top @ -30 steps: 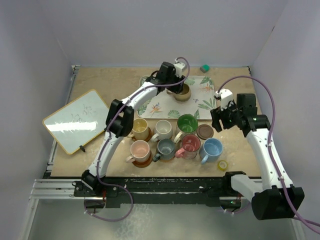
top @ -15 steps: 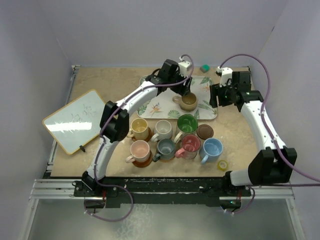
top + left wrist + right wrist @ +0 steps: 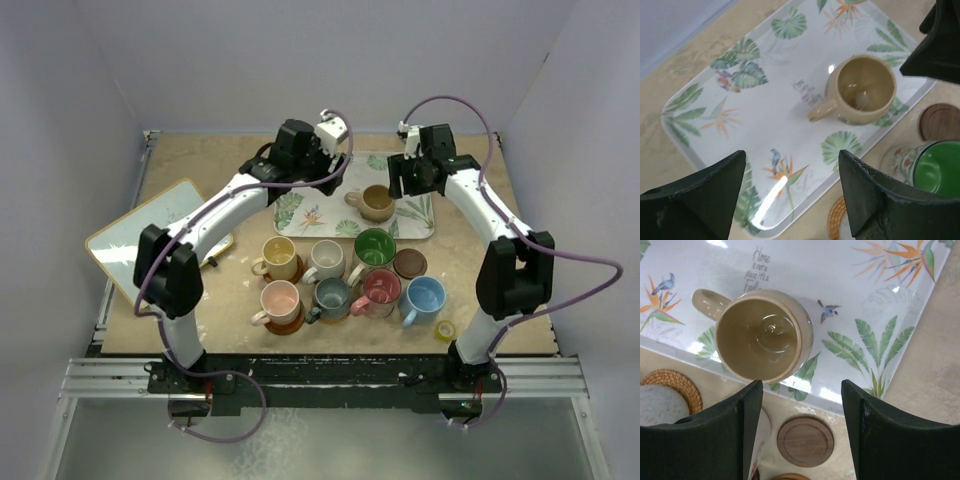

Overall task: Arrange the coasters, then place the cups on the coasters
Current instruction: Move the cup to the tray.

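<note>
Tray (image 3: 805,270) under tan mug (image 3: 765,335) seemingly reads "Home is not a place".

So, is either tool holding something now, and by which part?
Nothing is held. The left tool and the right tool are both open above the tray, and the tan cup stands free on it.

Eight cups (image 3: 378,203), one bare coaster (image 3: 410,263), one tray (image 3: 310,215)

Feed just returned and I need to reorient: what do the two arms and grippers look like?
The left arm and right arm are alike: white links, black joints, a purple cable looping off each wrist. The left gripper and right gripper have dark, wedge-shaped fingers.
</note>
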